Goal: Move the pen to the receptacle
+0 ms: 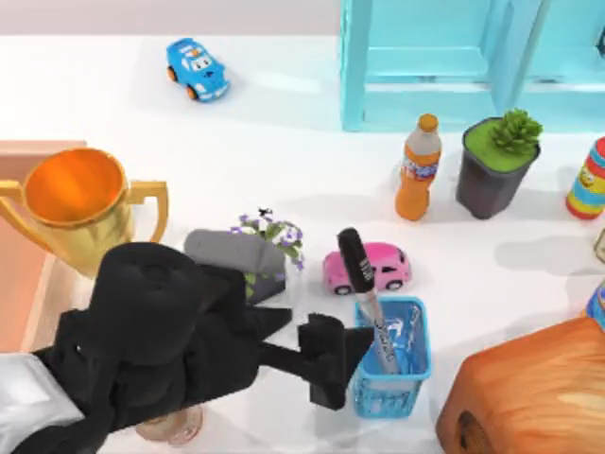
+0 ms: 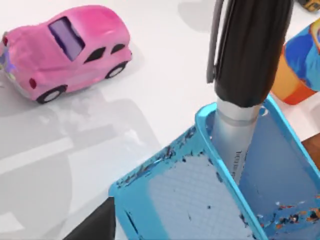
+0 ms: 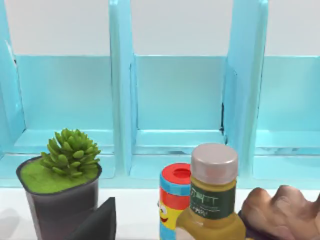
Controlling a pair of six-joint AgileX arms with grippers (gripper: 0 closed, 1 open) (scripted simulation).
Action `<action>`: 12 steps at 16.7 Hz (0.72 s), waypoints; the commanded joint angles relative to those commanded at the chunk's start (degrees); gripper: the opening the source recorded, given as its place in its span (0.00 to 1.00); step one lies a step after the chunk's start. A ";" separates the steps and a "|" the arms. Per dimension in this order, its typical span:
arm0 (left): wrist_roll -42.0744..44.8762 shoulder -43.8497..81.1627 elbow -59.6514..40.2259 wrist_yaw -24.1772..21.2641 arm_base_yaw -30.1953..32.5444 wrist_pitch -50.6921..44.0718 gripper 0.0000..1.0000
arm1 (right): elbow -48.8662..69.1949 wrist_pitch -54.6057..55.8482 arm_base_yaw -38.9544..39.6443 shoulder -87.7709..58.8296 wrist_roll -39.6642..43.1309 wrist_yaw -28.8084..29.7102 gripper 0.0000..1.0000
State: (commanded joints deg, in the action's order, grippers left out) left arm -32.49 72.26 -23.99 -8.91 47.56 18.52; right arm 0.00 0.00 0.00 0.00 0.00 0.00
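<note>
My left tool [image 1: 331, 364], jaws apart and holding nothing, sits beside the basket [image 1: 419, 364] near the bench's front edge. The pen [image 1: 364, 284] leans inside; I should retreat straight, avoiding the rim.

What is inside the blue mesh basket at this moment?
The pen stands tilted in the blue mesh basket, barrel inside, black cap above the rim, with the left tool beside the basket. The pen's tip and the basket floor under it are covered.

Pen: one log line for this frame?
pen: standing in blue basket, cap up | left gripper: beside basket, released | pink toy car: behind
</note>
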 joint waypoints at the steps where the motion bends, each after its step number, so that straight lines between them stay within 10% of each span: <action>1: -0.24 2.17 -0.98 0.36 0.48 1.14 1.00 | 0.00 0.00 0.00 0.00 0.00 0.00 1.00; 12: -1.20 28.38 -10.40 2.04 2.71 17.87 1.00 | 0.00 0.00 0.00 0.00 0.00 0.00 1.00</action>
State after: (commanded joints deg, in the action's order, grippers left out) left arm -33.69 100.63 -34.39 -6.87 50.26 36.39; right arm 0.00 0.00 0.00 0.00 0.00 0.00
